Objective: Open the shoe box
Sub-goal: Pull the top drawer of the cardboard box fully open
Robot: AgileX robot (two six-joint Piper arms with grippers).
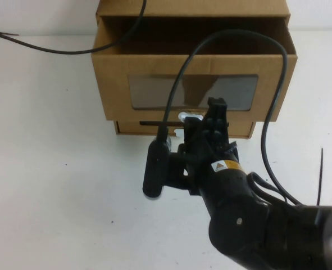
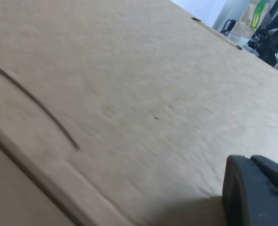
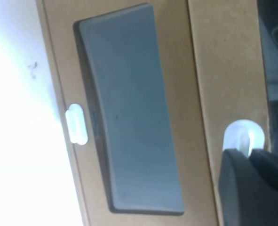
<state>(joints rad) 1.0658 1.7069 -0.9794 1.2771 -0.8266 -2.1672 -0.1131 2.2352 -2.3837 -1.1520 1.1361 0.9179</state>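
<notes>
While the closed left pincer (image 2: 252, 188) touches the shoe box (image 2: 129, 94), the right pincer (image 1: 201, 125) pinches its white tab (image 1: 188, 116).

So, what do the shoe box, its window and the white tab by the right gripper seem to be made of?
Shoe box: brown cardboard, matte, with fold creases. Window: probably plastic film, smooth, grey, faintly reflective. White tab: likely plastic, smooth and glossy. The right gripper, shut, is at this tab; the left gripper, shut, is close to the box.
</notes>
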